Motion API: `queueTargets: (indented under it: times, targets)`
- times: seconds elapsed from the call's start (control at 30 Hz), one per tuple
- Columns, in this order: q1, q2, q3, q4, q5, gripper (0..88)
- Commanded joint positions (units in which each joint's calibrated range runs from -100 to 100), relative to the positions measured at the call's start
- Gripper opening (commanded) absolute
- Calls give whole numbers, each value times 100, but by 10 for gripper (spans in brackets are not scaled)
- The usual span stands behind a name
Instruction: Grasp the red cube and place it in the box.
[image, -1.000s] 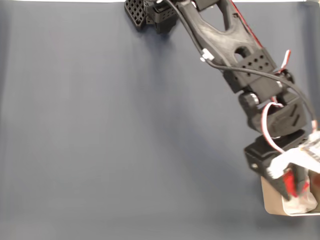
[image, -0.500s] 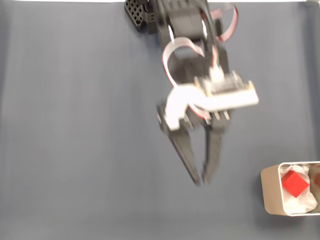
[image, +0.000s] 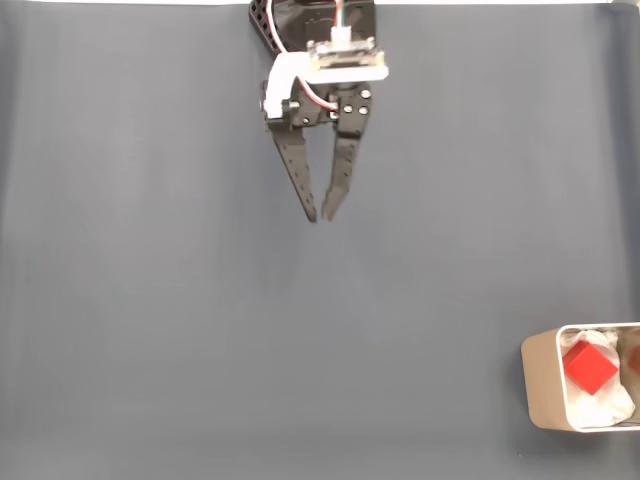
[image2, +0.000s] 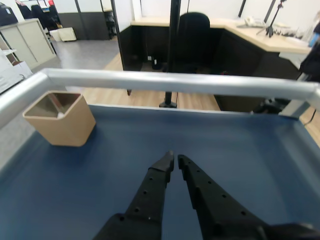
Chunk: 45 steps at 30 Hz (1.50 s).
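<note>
Wrist view, foreground: the hand (image2: 175, 161) reached out over the blue table (image2: 250, 160), its two black fingers (image2: 150, 192) tapering to tips that nearly met, leaving only a narrow slit; nothing was held between them. Beyond the hand and to its left, the beige box (image2: 64, 121) stood in the table's far corner, just inside the grey metal rail (image2: 190, 82) that edged the table. Past the rail lay an office floor with a black chair (image2: 194, 30) and a desk (image2: 260, 36).

Fixed view from above: the hand (image: 320, 214) hung near the top edge of the table (image: 150, 300), well apart from the box (image: 540, 385), which sat at the lower right corner of the view. The red cube (image: 590, 366) rested inside the box on its white lining (image: 605, 405), tilted, close to the box's left wall.
</note>
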Motion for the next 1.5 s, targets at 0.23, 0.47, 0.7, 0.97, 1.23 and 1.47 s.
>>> queueTargets:
  times: [0.23,0.47,0.7,0.97,1.23,1.47]
  targets:
    - [139,-2301,2125,1729,-132,0]
    - [39,-2319,2134,3401,-488,0]
    - [54,-2319,2134,4237,-391,0]
    - [68,-2319,2134,4614,-381,0]
    - [75,-2319,2134,4614,-410,0]
    - [75,-2319,2134,4622,-342,0]
